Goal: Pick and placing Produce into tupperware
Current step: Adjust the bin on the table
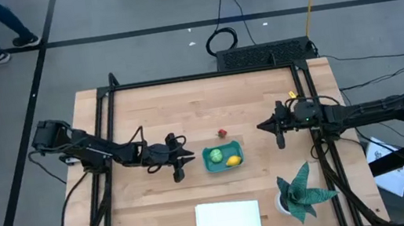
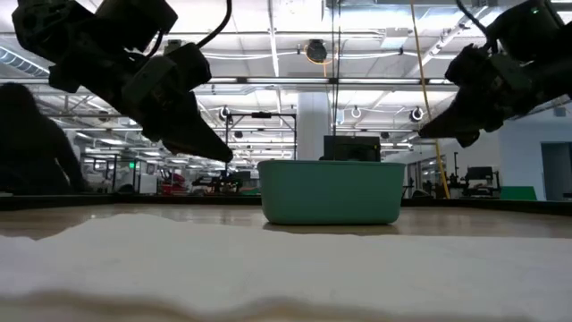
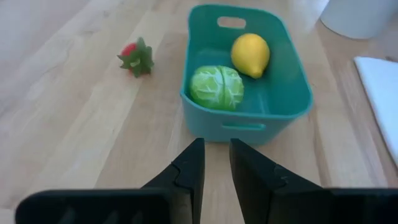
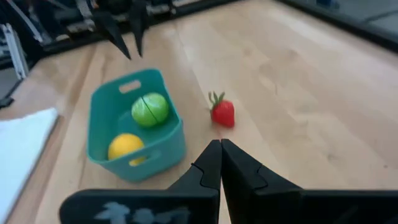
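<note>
The teal tub [image 1: 205, 160] stands on the table's middle; its left wall faces my left gripper. Inside lie the yellow lemon [image 3: 250, 54] and the round light-green piece [image 3: 216, 88]. The small red piece [image 4: 222, 112] rests on the wood just beyond the tub's far side [image 1: 221, 133]. My left gripper [image 3: 216, 144] hovers left of the tub, narrowly open and empty. My right gripper [image 4: 219, 148] hangs to the right of the red piece [image 1: 260, 127], shut and empty.
A flat white sheet [image 1: 228, 219] lies near the table's near edge. A green spiky plant in a white pot [image 1: 302, 192] stands at the near right. Black frame rails [image 1: 107, 142] run along both sides. Bare wood lies between the tub and my right gripper.
</note>
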